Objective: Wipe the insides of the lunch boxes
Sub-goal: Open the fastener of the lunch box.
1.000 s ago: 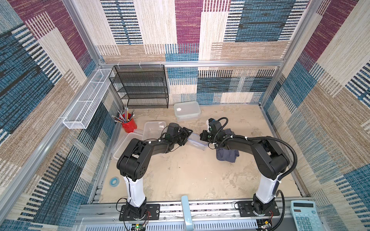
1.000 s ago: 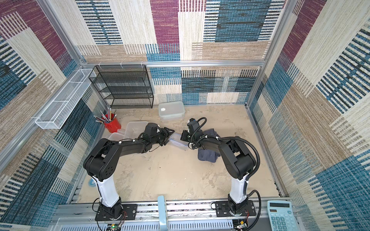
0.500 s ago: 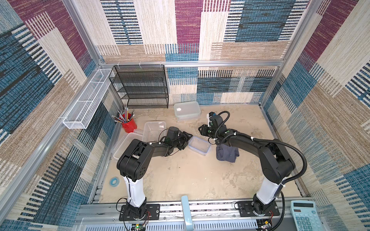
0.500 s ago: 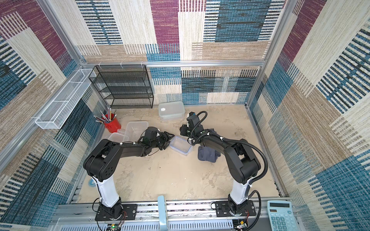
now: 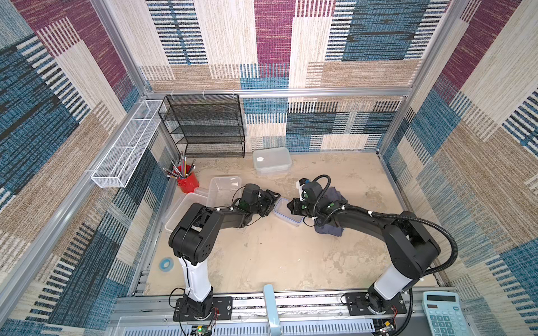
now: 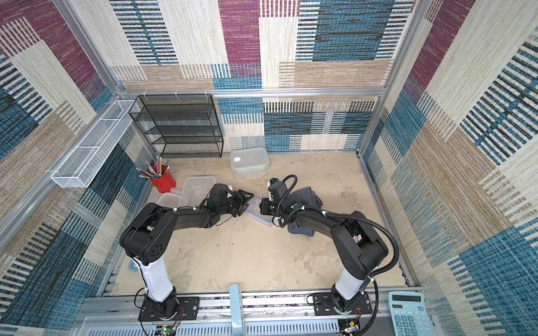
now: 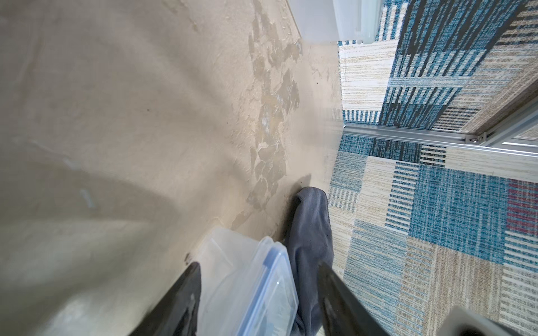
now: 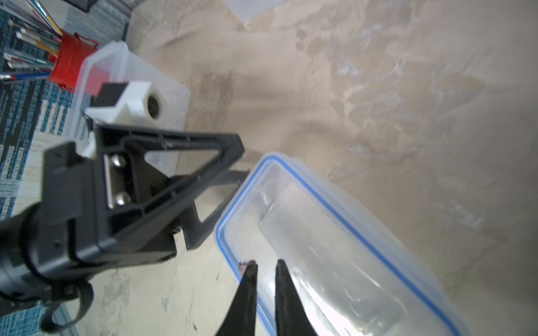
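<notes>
Red pencil cup [image 5: 187, 183], cloth [image 5: 330, 230], calc. [image 5: 442, 314]

We see two matt black jointed arms, the left arm [image 5: 227, 221] and the right arm [image 5: 364, 221], each on a white cylindrical base segment [image 5: 195, 279] above a black bolted mounting plate [image 5: 203, 307]. A black ribbed hose [image 5: 453, 250] runs along the right arm, and small white cable ties [image 5: 369, 213] pin thin black cables. The left gripper [image 8: 243, 163] has black plastic fingers [image 8: 174, 136] built as open triangular frames, two shiny round metal heads [image 8: 118, 159] and a white blocky camera housing [image 8: 136, 101]. The right gripper [image 8: 266, 263] shows slim black pointed tips [image 8: 250, 279].
</notes>
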`<action>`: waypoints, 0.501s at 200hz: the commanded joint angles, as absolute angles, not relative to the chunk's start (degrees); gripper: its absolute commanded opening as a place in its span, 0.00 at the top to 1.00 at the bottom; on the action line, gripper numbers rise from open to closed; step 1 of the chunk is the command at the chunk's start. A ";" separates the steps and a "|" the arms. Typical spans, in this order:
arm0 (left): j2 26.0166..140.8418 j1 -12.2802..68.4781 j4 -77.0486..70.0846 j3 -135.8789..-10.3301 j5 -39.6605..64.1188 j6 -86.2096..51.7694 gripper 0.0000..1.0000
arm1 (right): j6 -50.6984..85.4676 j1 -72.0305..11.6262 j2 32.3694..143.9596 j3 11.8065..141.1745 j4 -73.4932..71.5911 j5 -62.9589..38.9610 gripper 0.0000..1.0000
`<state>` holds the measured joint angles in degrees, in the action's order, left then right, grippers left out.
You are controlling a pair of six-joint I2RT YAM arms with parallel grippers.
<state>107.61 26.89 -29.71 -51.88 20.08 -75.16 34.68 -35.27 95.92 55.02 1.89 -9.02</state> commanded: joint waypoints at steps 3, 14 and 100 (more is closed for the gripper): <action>108.12 26.89 -28.21 -53.14 22.11 -74.43 0.35 | 36.62 -35.33 96.67 53.13 0.27 -9.31 0.86; 108.30 26.91 -27.64 -53.35 22.47 -74.01 0.35 | 37.14 -35.33 96.76 51.91 -0.22 -9.14 0.87; 109.51 27.06 -32.82 -52.22 25.28 -76.38 0.36 | 40.49 -36.37 97.97 46.45 -1.32 -9.11 0.94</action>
